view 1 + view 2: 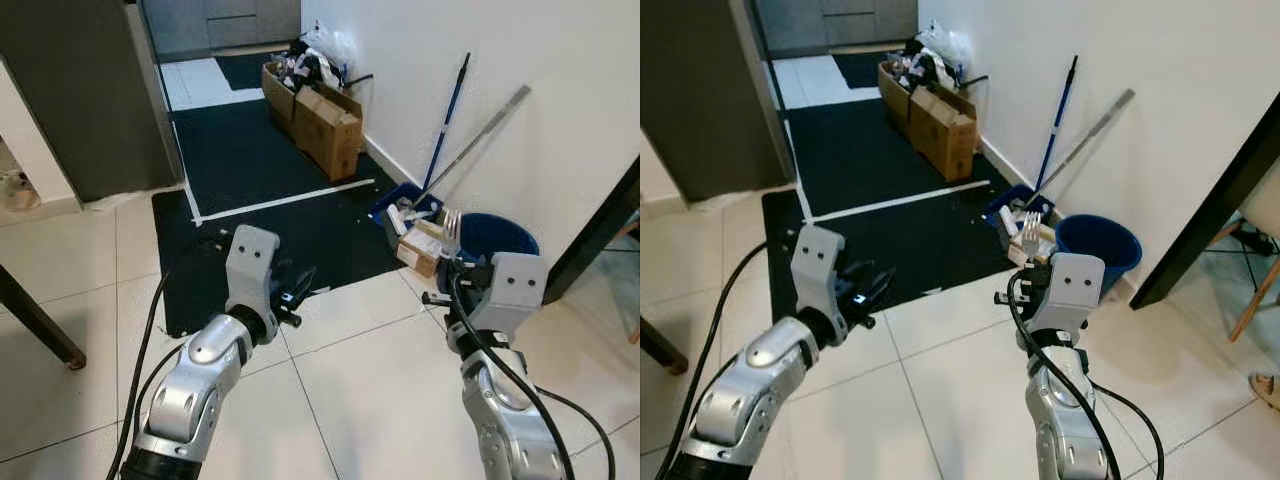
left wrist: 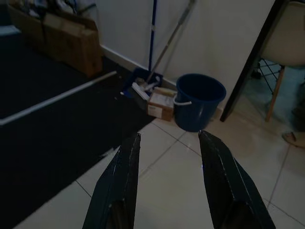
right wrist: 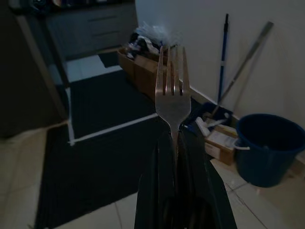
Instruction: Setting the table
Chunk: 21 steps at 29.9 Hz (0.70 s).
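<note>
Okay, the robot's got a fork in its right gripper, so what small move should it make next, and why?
Probably turn toward the table while keeping the grip. The right gripper is shut on the fork, tines up, and the left gripper is open and holds nothing. Ahead lie floor, a blue bucket and boxes; a dark table edge shows at the robot's right.

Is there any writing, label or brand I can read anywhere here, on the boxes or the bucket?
No text is readable.
Small cardboard box beside the blue bucket: pale label, too blurred to read.
Large cardboard boxes by the wall: no legible print.
Fork in the right gripper: no marking visible.
</note>
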Motion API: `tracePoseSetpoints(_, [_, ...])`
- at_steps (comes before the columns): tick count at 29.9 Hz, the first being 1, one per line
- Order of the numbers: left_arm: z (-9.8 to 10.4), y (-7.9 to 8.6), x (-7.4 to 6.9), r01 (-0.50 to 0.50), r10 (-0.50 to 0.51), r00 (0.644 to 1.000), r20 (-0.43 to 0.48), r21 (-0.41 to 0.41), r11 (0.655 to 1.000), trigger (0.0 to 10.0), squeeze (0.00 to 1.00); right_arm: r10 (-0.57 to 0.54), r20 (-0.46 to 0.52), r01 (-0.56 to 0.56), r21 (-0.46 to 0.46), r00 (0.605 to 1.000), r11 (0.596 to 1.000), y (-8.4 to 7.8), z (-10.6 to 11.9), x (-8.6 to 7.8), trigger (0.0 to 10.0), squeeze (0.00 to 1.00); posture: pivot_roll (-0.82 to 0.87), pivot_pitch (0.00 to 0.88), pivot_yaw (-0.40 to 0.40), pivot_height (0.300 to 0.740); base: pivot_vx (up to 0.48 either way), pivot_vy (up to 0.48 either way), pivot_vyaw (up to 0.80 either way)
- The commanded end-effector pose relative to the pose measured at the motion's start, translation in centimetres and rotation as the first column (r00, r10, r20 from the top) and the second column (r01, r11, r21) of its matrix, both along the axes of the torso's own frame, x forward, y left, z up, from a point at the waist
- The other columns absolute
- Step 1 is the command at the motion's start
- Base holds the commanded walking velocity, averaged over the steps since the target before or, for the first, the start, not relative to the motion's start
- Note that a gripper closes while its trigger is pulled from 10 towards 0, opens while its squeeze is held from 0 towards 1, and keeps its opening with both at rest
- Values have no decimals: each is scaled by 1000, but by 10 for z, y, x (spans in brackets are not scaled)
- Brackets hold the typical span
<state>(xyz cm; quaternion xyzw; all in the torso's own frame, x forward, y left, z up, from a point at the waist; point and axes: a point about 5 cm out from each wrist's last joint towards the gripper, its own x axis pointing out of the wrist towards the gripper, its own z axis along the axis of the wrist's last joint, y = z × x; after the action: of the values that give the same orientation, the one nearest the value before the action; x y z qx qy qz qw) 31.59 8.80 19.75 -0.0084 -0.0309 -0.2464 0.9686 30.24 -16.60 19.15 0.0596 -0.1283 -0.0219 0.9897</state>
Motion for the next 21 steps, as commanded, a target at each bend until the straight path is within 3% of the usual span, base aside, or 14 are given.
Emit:
tracePoseSetpoints(1, [-6, 0, -3, -6, 6, 1000, -16, 22, 1000, 10000, 0, 5, -1, -5, 18, 1000, 1000, -2, -1, -3, 10000, 0, 0, 109, 71, 740, 0, 0, 794])
tracePoseSetpoints(3, [-10, 0, -5, -12, 13, 1000, -25, 30, 999, 10000, 0, 13, -2, -12, 68, 1000, 998, -3, -1, -3, 10000, 0, 4, 114, 72, 740, 0, 0, 794])
tracePoseSetpoints(4, [-12, 0, -6, -20, 21, 999, -36, 37, 999, 10000, 0, 24, -1, -23, 189, 1000, 982, -5, 0, -3, 10000, 0, 4, 114, 72, 740, 0, 0, 794])
tracePoseSetpoints(5, [-12, 0, -6, -20, 21, 999, -36, 37, 999, 10000, 0, 24, -1, -23, 189, 1000, 982, -5, 0, -3, 10000, 0, 4, 114, 72, 740, 0, 0, 794])
tracePoseSetpoints(7, [-14, 0, -7, -23, 25, 999, -40, 43, 999, 10000, 0, 70, 29, -76, 348, 997, 935, -6, 2, -3, 10000, 0, 8, 116, 75, 740, 0, 0, 794])
tracePoseSetpoints(8, [-15, 0, -8, -24, 26, 999, -44, 45, 999, 10000, 0, 136, 71, -153, 449, 988, 881, -3, 6, -5, 10000, 0, 7, 116, 77, 740, 0, 0, 794])
tracePoseSetpoints(9, [-15, 0, -8, -24, 26, 999, -44, 45, 999, 10000, 0, 136, 71, -153, 449, 988, 881, -3, 6, -5, 10000, 0, 7, 116, 77, 740, 0, 0, 794])
tracePoseSetpoints(11, [-16, 0, -9, -26, 29, 998, -52, 48, 999, 10000, 0, 314, 237, -392, 604, 920, 694, 9, 21, -14, 10000, 0, 7, 116, 77, 740, 0, 0, 791])
tracePoseSetpoints(13, [-16, 0, -9, -27, 30, 998, -57, 51, 998, 10000, 0, 419, 363, -552, 606, 832, 572, 18, 33, -25, 10000, 0, 8, 117, 78, 740, 0, 0, 788])
tracePoseSetpoints(14, [-16, 0, -9, -28, 31, 998, -58, 52, 998, 10000, 0, 447, 392, -593, 594, 804, 544, 21, 36, -29, 10000, 0, 8, 117, 78, 740, 0, 0, 781])
tracePoseSetpoints(15, [-16, 0, -9, -28, 31, 998, -58, 52, 998, 10000, 0, 447, 392, -593, 594, 804, 544, 21, 36, -29, 10000, 0, 8, 117, 78, 740, 0, 0, 781])
tracePoseSetpoints(16, [-17, 0, -10, -30, 33, 998, -60, 55, 998, 10000, 0, 506, 434, -662, 568, 746, 489, 28, 39, -37, 10000, 0, 8, 117, 78, 740, 0, 0, 781])
tracePoseSetpoints(18, [-17, 0, -10, -32, 35, 998, -60, 57, 998, 10000, 0, 524, 438, -677, 562, 730, 474, 29, 39, -39, 10000, 0, 8, 117, 78, 740, 0, 0, 781])
tracePoseSetpoints(21, [-18, 1, -12, -33, 37, 997, -62, 59, 998, 10000, 0, 602, 450, -738, 540, 659, 405, 36, 35, -48, 10000, 0, 8, 119, 80, 740, 0, 0, 788])
